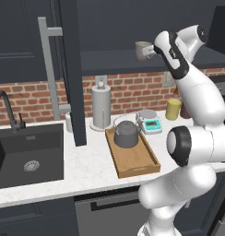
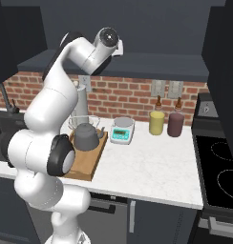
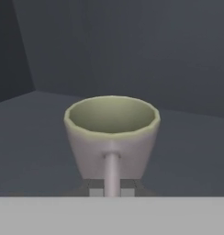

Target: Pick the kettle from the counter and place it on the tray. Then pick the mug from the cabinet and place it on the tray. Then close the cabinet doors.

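Gripper at the mug in the cabinet

The gripper (image 1: pixel 154 50) is closed narrowly on the handle of the mug (image 1: pixel 143 50), up in the cabinet (image 1: pixel 114 27). The kettle (image 1: pixel 127 133) sits on the tray (image 1: pixel 137 168) on the table (image 1: pixel 91 173). No legible writing.

Kitchen: brick backsplash (image 1: pixel 133 92), marbled counter (image 1: pixel 86 170) with dark sink (image 1: pixel 29 159), stove top (image 2: pixel 218 167), navy wall cabinet (image 2: pixel 137 64).

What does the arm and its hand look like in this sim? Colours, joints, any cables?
Glossy white rounded links with dark grey-black joint bands and round dark joint caps. The hand is white with small dark fingertips. No cables visible, but small white markings on the dark band near the wrist.
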Tool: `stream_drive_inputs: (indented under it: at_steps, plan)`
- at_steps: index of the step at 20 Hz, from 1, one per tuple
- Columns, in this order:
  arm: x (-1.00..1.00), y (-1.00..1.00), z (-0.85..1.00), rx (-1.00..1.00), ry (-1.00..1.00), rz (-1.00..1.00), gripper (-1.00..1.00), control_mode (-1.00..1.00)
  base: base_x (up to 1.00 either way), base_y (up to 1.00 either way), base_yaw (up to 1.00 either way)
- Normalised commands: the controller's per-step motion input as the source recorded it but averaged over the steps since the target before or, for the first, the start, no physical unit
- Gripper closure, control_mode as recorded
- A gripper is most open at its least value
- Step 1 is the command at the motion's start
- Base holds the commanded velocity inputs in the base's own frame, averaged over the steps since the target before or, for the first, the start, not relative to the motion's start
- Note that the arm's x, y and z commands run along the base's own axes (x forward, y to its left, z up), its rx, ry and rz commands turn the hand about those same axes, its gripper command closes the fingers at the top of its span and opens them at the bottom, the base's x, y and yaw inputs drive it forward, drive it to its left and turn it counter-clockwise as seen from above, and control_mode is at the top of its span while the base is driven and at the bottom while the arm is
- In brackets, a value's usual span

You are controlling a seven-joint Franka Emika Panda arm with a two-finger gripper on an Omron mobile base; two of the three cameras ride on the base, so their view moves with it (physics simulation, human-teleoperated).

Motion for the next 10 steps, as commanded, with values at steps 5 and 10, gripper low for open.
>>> stream_drive_inputs:
  at_steps: [5, 10]
  plan:
    - [-0.17, 0.00, 0.00, 0.00, 0.00, 0.00, 1.00, -1.00, 0.00, 0.00, 0.00]
    - [-0.11, 0.00, 0.00, 0.00, 0.00, 0.00, 1.00, -1.00, 0.00, 0.00, 0.00]
